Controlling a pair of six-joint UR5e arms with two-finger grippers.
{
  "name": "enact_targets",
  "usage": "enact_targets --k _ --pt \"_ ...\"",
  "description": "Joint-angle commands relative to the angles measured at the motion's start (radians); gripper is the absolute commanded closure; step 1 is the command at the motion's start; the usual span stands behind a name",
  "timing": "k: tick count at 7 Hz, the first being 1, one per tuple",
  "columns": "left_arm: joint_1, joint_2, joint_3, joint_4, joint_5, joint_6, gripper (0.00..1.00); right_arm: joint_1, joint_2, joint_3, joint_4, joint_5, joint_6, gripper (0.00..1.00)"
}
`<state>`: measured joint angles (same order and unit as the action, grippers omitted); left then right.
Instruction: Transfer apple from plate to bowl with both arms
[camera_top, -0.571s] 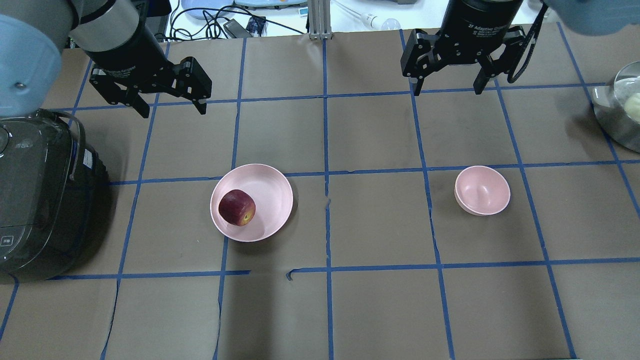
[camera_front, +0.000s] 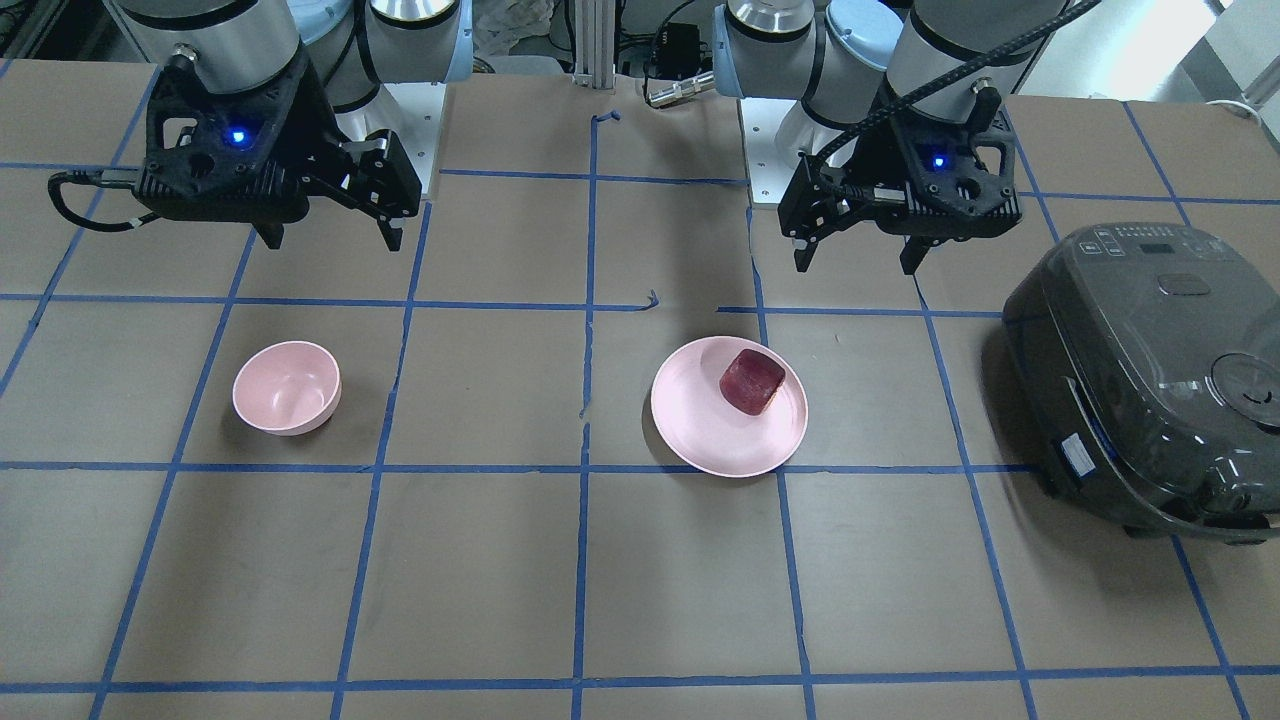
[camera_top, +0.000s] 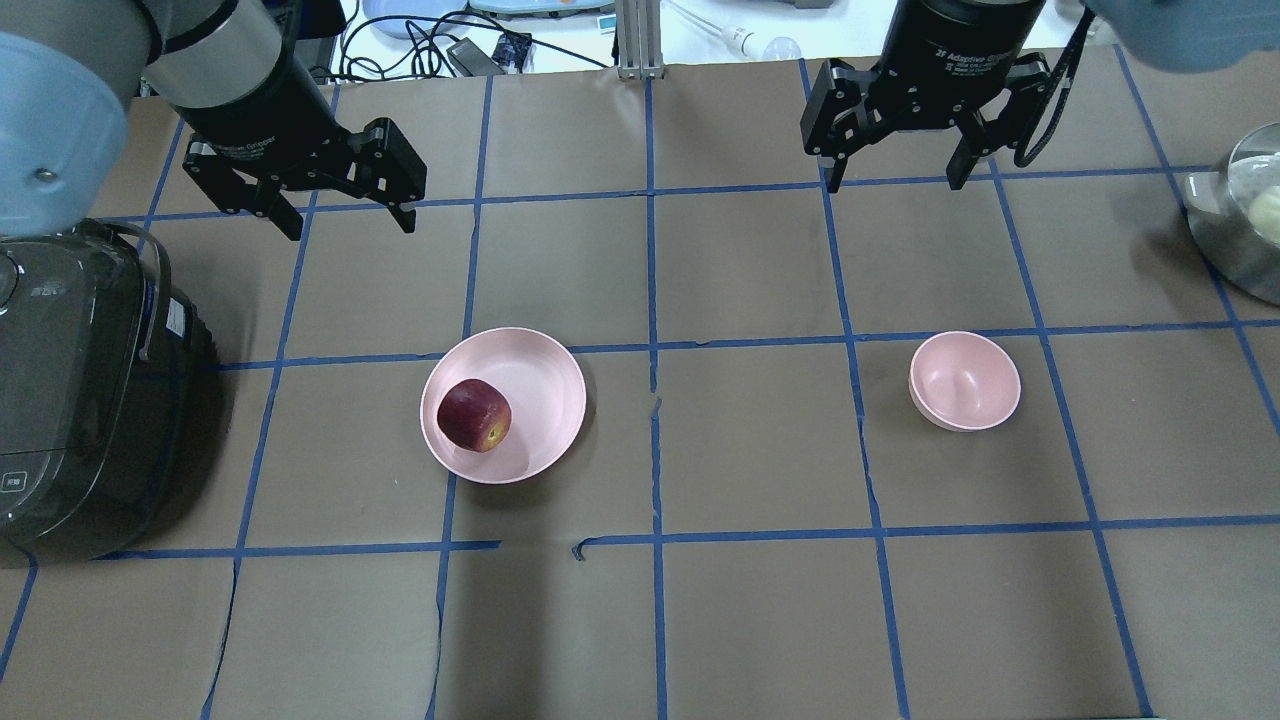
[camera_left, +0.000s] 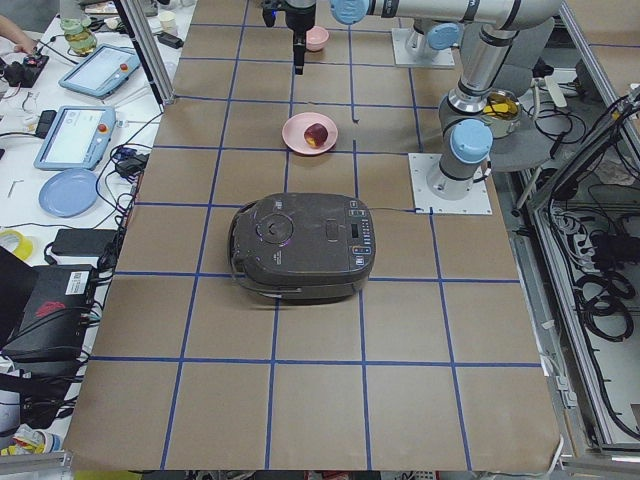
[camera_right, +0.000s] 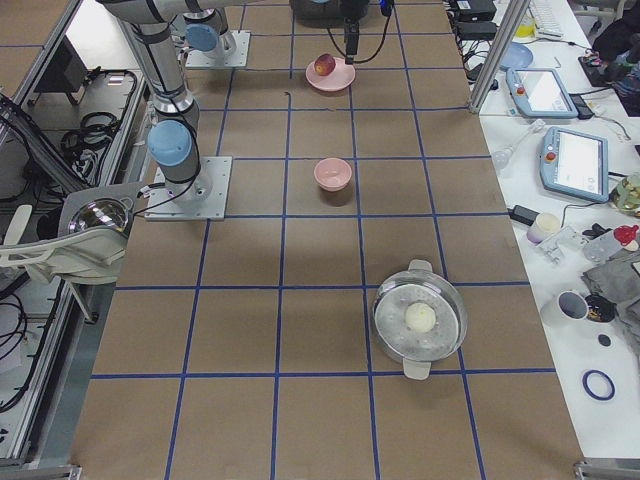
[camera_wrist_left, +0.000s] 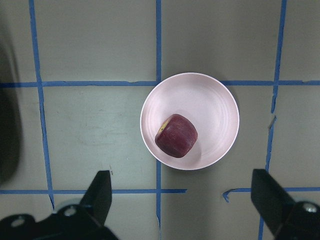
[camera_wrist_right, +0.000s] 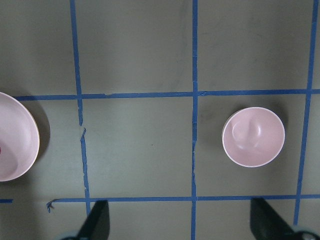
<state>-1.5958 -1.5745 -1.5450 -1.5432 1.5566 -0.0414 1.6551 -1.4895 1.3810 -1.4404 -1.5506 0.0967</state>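
Sideways, the apple (camera_top: 474, 415) lies on the plate (camera_top: 545, 385).

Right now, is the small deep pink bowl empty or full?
Empty. The small pale pink bowl shows a bare inside; the dark red apple lies on the flat pink plate.

Taped brown table (camera_top: 760, 620) carries plate (camera_top: 548, 380), bowl (camera_top: 965, 380), dark cooker (camera_top: 80, 400), prob. steel pot (camera_top: 1222, 250).

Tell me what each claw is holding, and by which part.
Nothing is held. The left claw and right claw both hang open and empty; the apple lies on the plate.
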Motion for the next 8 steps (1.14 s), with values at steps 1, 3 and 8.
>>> enact_targets --k 1,3,8 --pt "-0.004 0.001 -0.001 0.000 -0.001 0.000 0.00 0.000 0.000 0.000 0.000 0.001 0.000 0.00" --pt "-0.001 -0.002 -0.001 0.000 -0.003 0.000 0.00 0.000 0.000 0.000 -0.001 0.001 0.000 0.00" --pt "0.000 -0.013 -0.001 0.006 -0.012 0.003 0.00 0.000 0.002 0.000 0.000 0.001 0.000 0.00"
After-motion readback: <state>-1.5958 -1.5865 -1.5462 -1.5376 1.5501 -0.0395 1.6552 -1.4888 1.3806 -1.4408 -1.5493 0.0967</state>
